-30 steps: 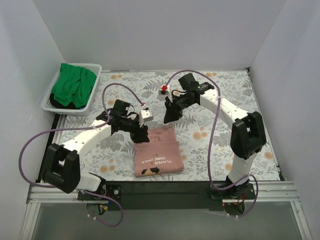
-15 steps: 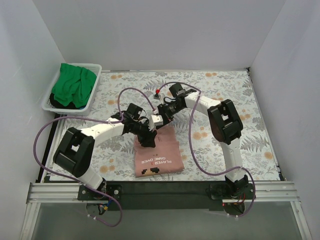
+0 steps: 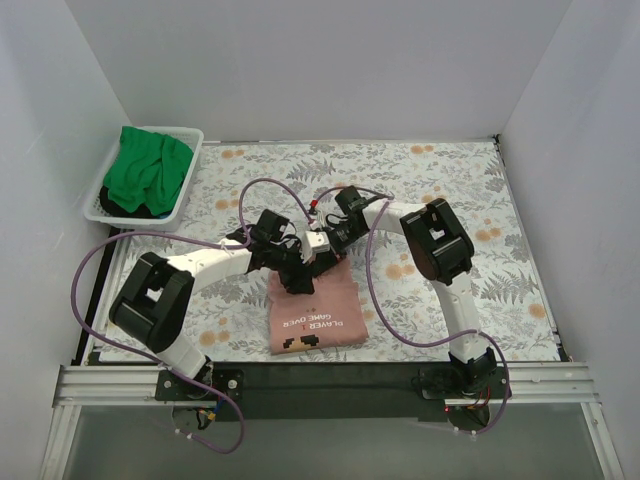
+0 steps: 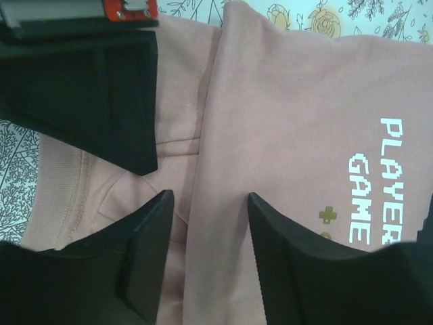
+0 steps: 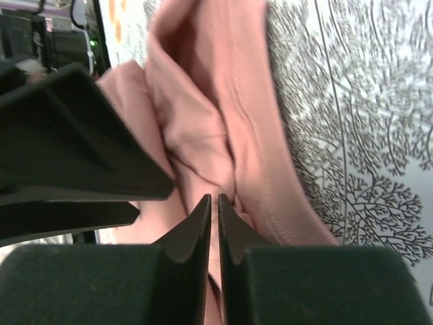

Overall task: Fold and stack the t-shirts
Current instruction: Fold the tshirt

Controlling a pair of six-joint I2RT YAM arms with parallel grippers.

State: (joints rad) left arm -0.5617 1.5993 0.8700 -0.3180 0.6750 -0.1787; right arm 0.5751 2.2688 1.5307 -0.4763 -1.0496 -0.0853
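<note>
**A:** Looking down from the top camera first, where did everything lie?

**B:** The pink t-shirt (image 3: 315,308) lay folded, print up, on the counter (image 3: 450,180), close to the near edge and about midway between the left and right edges. The green t-shirt (image 3: 148,170) sat bunched in the white basket (image 3: 186,195) at the far left corner. Both arms met over the pink shirt's far edge, with the left gripper (image 3: 298,277) and right gripper (image 3: 322,252) just beside each other.

**A:** And the left wrist camera?

**B:** Its fingers (image 4: 145,264) were spread wide and held nothing, straddling a lengthwise fold in the pink cloth. The right gripper's black body filled the upper left of that view, very near.

**A:** The right wrist camera?

**B:** Those fingers (image 5: 193,230) were nearly together, with only a sliver between them. Their tips were at a bunched fold beside the ribbed edge. I couldn't tell whether any cloth was pinched there.

**A:** What could have gone wrong from there?

**B:** I judged crowding to be the main risk. With the two grippers that close, closing or lifting either one could have knocked the other. If the wide fingers came down across the fold they might have caught several layers, and a pull would then have dragged the whole shirt instead of turning one flap. If the narrow fingers had no real hold, the edge could have slipped free and the fold fallen open. The green shirt was not yet folded or stacked.
</note>
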